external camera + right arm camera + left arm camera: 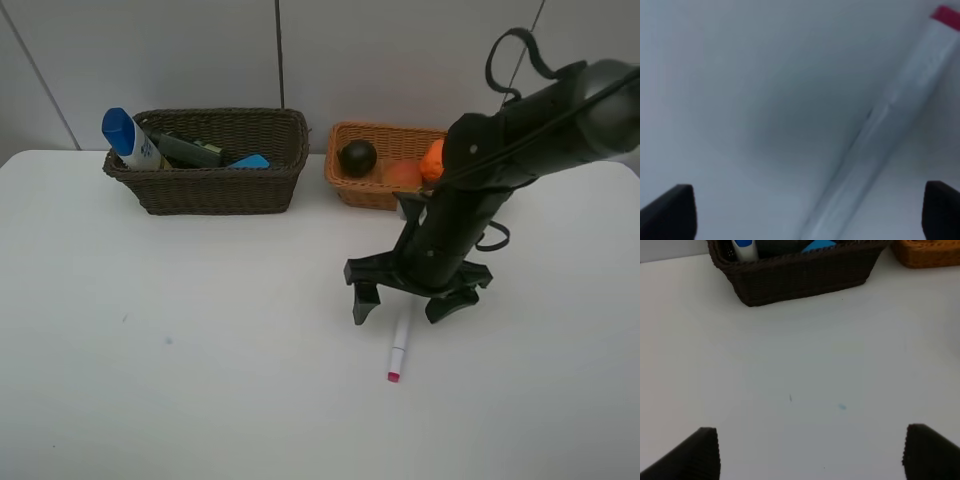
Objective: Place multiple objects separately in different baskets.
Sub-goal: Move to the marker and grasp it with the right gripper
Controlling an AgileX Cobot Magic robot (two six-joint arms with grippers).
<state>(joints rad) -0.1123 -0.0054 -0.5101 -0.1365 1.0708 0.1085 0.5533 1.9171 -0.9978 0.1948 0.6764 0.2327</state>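
Table (150, 380): white, fills the lower frame of the high view.

Dark basket (215, 190): upper left. Holds the blue-capped bottle (128, 140), leaning in its left corner, a dark box bottle (185, 150) and a blue-topped flat item (250, 161); the non-food goods are evidently grouped here.

Tan basket (360, 185): upper centre-right, just beside the dark one. Holds the mangosteen (357, 157), a red-orange fruit (402, 174) and an orange (432, 160), partly hidden by the arm; evidently the fruit lot. No lemon can be made out.

Marker (400, 347): white, pink tip toward the lower edge, lying loose on the table at centre-right; the only item outside a basket. Judged to belong in the dark basket.

Right gripper (409, 304): low over the marker's upper end, jaws spread wide to either side of it, not gripping. The right wrist view shows the marker (880, 130) close, between the two fingertips (670, 212), apparently lined up for a pinch.

Left gripper (810, 452): jaws wide apart, empty, over bare table, facing the dark basket (795, 275).
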